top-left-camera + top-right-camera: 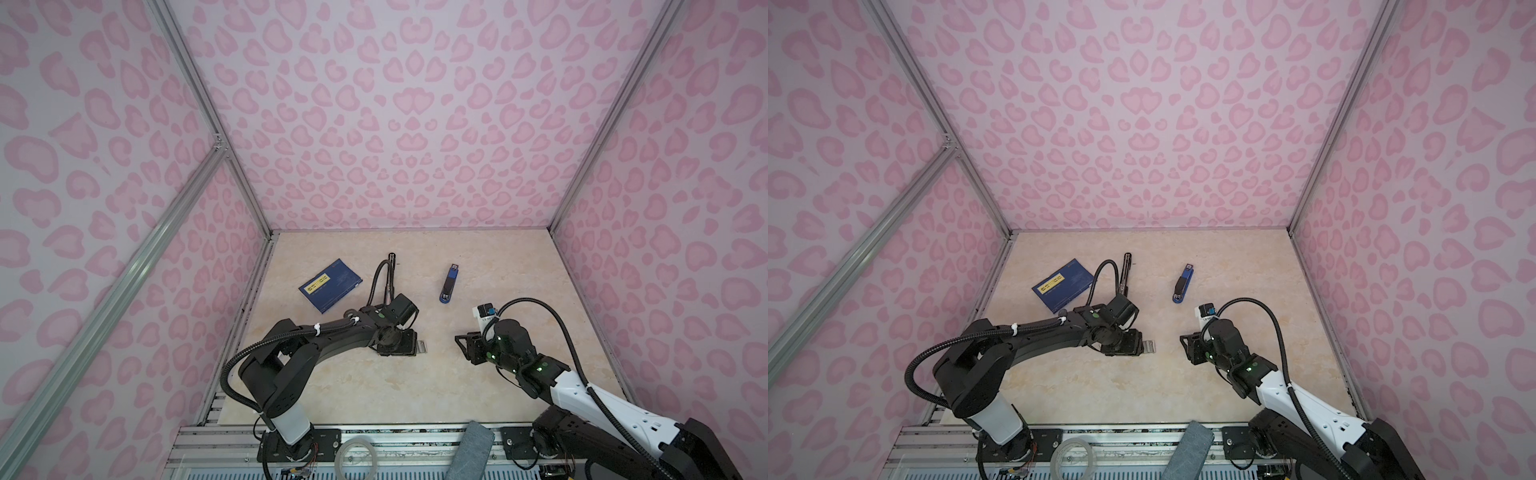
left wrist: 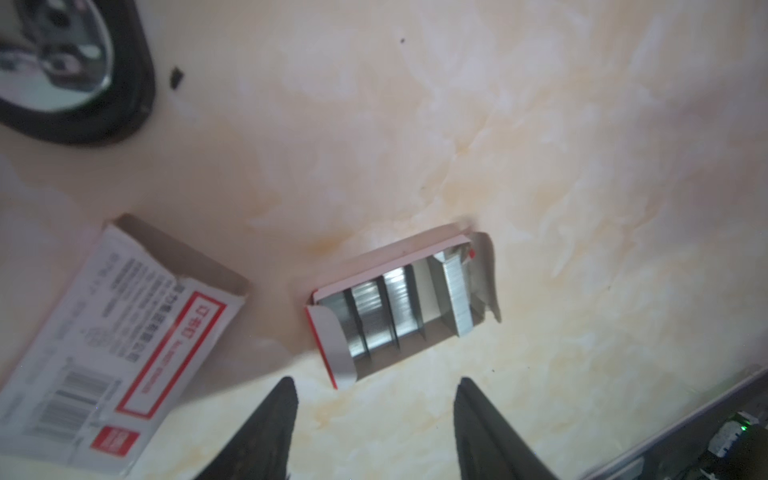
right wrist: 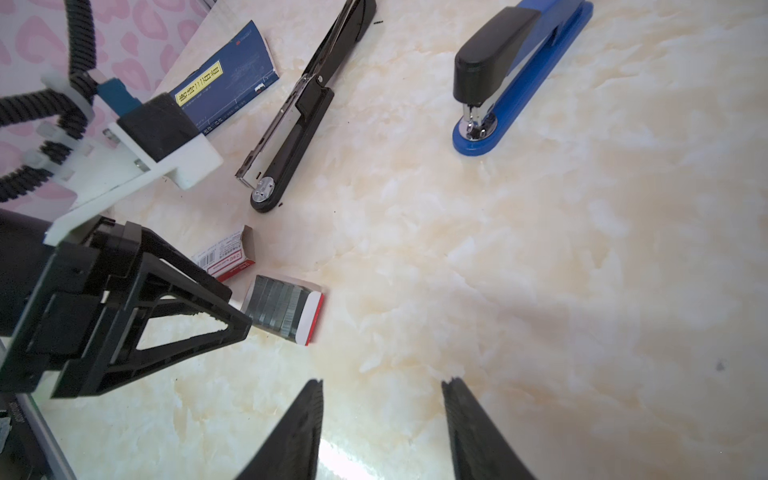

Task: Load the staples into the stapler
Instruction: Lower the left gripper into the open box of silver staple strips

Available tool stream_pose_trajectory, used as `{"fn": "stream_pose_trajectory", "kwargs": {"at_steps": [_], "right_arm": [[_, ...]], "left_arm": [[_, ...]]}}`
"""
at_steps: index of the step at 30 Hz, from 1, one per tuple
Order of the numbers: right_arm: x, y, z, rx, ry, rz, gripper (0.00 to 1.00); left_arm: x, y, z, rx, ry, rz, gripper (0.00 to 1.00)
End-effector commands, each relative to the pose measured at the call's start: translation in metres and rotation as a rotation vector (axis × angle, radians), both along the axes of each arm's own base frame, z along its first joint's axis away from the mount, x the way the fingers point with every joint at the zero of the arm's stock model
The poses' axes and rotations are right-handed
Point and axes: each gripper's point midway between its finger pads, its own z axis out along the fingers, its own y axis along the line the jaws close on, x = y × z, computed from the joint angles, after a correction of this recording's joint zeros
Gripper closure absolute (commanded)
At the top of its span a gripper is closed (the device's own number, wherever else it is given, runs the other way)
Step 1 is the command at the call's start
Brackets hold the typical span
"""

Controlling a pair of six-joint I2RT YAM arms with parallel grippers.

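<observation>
The staples (image 2: 395,307) are several silvery strips lying in a small open white-and-red tray (image 2: 328,340), also seen in the right wrist view as staples (image 3: 278,305). My left gripper (image 2: 374,380) hovers just short of the tray, open, with nothing between its fingers. A black stapler (image 3: 299,112) lies swung open on the table, and a blue stapler (image 3: 515,70) stands closed further right. My right gripper (image 3: 382,382) is open and empty over bare table. In both top views the tray's end (image 1: 422,347) (image 1: 1150,347) pokes out from under the left gripper.
The white red-labelled box sleeve (image 2: 124,332) lies empty beside the tray. A dark blue booklet (image 1: 330,289) with a yellow label rests at the back left. Pink patterned walls enclose the table (image 1: 519,270). A tape roll (image 1: 356,457) and a grey cloth (image 1: 471,453) sit on the front rail.
</observation>
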Motion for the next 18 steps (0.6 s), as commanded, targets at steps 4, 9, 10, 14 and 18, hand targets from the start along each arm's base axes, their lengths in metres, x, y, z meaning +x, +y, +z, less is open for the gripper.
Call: {"fn": "stream_pose_trajectory", "kwargs": {"at_steps": [4, 9, 10, 14, 18], "right_arm": [[0.003, 0.002, 0.006, 0.013, -0.017, 0.001, 0.50], [0.001, -0.003, 0.006, 0.003, -0.020, -0.012, 0.50], [0.001, -0.003, 0.006, 0.003, -0.021, -0.014, 0.50], [0.001, -0.005, 0.007, 0.001, -0.022, -0.018, 0.50], [0.001, -0.007, 0.007, -0.002, -0.023, -0.026, 0.50]], "left_arm": [[0.007, -0.017, 0.002, -0.081, -0.009, -0.011, 0.36], [0.010, -0.022, -0.006, -0.103, 0.007, -0.020, 0.36], [0.012, -0.023, -0.006, -0.107, 0.005, -0.021, 0.36], [0.022, -0.032, 0.000, -0.124, -0.021, -0.036, 0.36], [0.032, -0.044, 0.006, -0.147, -0.035, -0.061, 0.37]]}}
